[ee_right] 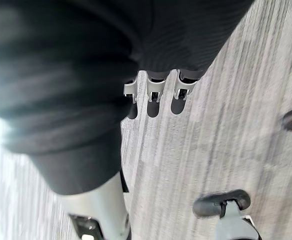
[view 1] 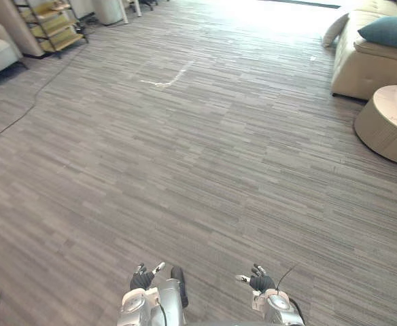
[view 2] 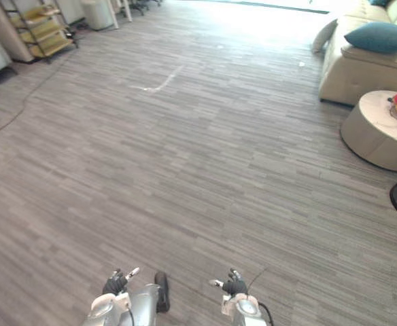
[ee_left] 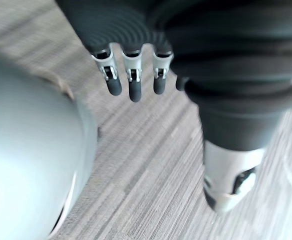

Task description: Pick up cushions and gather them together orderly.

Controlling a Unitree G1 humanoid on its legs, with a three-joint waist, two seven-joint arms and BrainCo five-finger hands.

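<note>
Eye views: teal cushion [view 1: 389, 31] on beige sofa [view 1: 363, 68], far right, both cut by the edge.
Left wrist view: left robot hand [ee_left: 134, 75], fingers relaxed, empty, above floor [ee_left: 151, 165].
Right wrist view: right robot hand [ee_right: 156, 91], fingers loose, empty.

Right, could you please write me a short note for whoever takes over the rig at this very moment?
Left hand: open, empty, low over the grey plank floor.
Right hand: open, empty, low beside it.
Cushions: a teal fabric cushion lies on the beige sofa, far ahead on the right. A pale cream cushion leans at that sofa's far end, apart from the teal one.
Done: nothing picked up, and the cushions are not together.
Left: walk to the sofa, pick up the cushions and set them neatly side by side. Mind the round stone-topped table near the sofa.
</note>
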